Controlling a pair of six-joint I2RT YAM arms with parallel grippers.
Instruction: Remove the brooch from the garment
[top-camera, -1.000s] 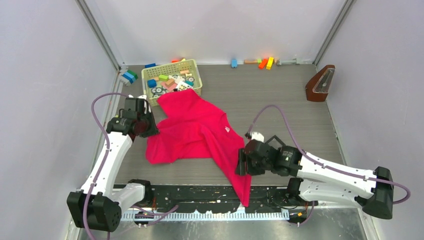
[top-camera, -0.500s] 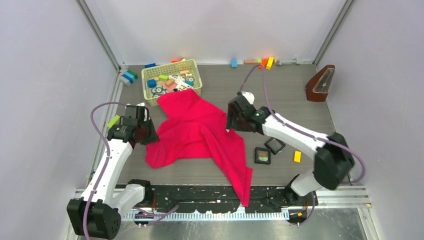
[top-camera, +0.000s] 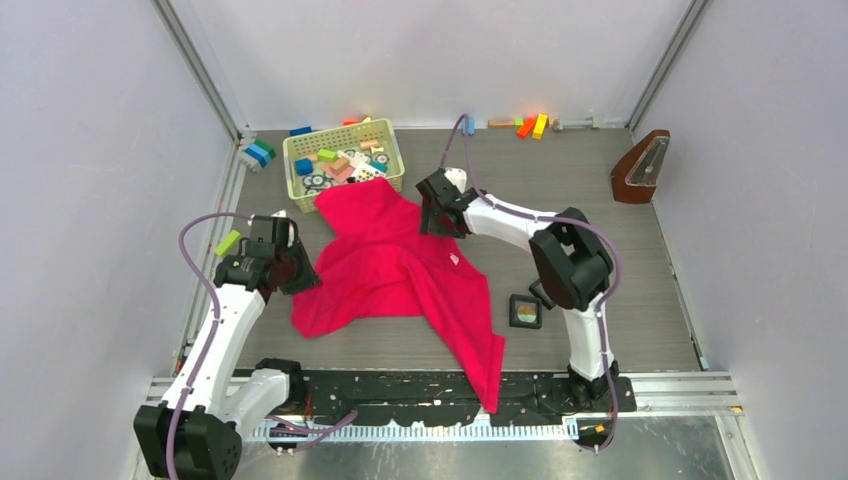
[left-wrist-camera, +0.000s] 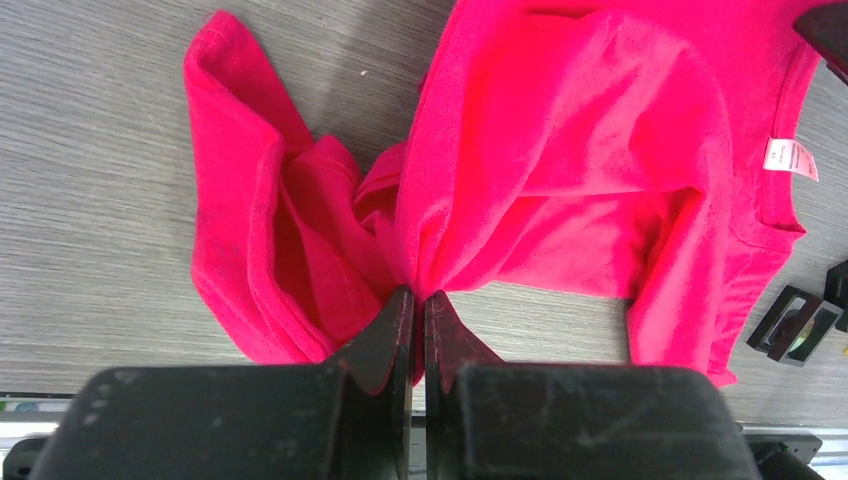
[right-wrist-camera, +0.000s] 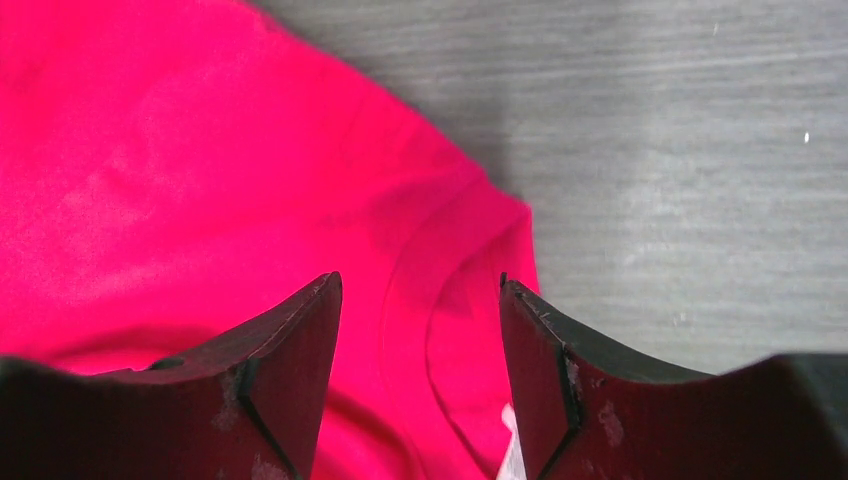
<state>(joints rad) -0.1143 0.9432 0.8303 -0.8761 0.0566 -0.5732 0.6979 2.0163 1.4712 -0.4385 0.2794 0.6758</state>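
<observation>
You saw the whole table (top-camera: 640, 260) from high above and behind the arm bases, facing down and forward. Your left wrist camera sat just behind the left claw (left-wrist-camera: 418, 295) and looked across the garment (left-wrist-camera: 560, 150) at close range. Your right wrist camera, behind the right claw (right-wrist-camera: 419, 280), hung nearer still over its neckline. All three views shared that garment.

Both arms, the left arm (top-camera: 225, 320) and the right arm (top-camera: 505, 218), wore white shells over their long links, with black housings at the joints. A lilac cable (top-camera: 205, 216) looped out behind the left gripper (left-wrist-camera: 418, 300), and a matching cable (top-camera: 449, 142) arched behind the right gripper (right-wrist-camera: 420, 285). The fingers (right-wrist-camera: 285, 350) were black and wedge-shaped, scuffed with pale scratches.
</observation>
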